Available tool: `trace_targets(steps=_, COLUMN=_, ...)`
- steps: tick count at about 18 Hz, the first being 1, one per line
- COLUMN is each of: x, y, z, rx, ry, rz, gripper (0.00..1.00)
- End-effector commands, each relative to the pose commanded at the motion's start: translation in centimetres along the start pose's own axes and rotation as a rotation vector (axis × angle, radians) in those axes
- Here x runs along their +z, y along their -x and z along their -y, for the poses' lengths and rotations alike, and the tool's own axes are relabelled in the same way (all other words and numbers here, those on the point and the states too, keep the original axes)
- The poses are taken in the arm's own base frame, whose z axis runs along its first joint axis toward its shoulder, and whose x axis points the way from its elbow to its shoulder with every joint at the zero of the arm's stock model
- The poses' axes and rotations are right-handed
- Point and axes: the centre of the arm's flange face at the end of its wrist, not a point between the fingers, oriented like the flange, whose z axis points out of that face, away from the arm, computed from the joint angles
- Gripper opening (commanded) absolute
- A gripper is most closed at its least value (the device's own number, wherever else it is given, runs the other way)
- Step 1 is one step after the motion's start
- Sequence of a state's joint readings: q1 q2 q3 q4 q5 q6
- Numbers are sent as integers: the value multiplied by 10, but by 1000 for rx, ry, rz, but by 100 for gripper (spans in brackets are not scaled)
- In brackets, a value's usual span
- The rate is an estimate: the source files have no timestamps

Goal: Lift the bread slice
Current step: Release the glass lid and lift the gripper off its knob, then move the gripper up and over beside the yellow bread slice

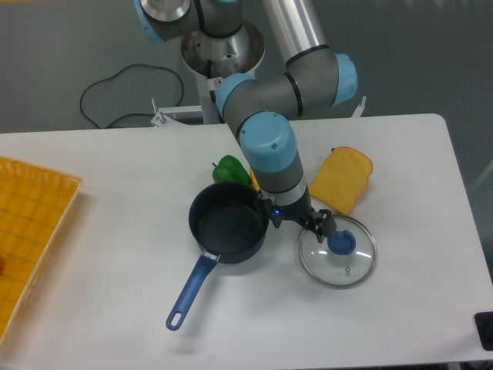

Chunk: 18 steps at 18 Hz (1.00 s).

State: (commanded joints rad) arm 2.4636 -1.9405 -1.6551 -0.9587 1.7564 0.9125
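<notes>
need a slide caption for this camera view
Tool over the lid beside the pot; bread slice untouched behind.

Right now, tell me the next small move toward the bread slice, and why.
Probably shift the gripper up and to the right in the camera view, toward the bread slice. The gripper hangs over the upper edge of the glass lid, while the slice lies flat and untouched just beyond it on the table.

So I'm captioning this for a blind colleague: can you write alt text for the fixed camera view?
A robot arm's pincer hovers over a glass pot lid on a white table, short of the yellow-orange bread slice lying just beyond. A dark pot with a blue handle and a green pepper sit left.
</notes>
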Motion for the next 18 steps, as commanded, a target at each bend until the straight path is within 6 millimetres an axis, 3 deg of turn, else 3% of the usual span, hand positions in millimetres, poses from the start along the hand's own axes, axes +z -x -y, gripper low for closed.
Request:
trace_targets(steps=6, x=15, y=-2, z=-13, rx=188, ry=30, rz=-37, gripper=100)
trace_targets(steps=14, x=13, y=10, z=-43, rx=347, ry=124, rz=-37, gripper=100)
trace_targets(steps=18, x=21, y=23, z=-78, rx=439, ry=265, rz=-98, gripper=100)
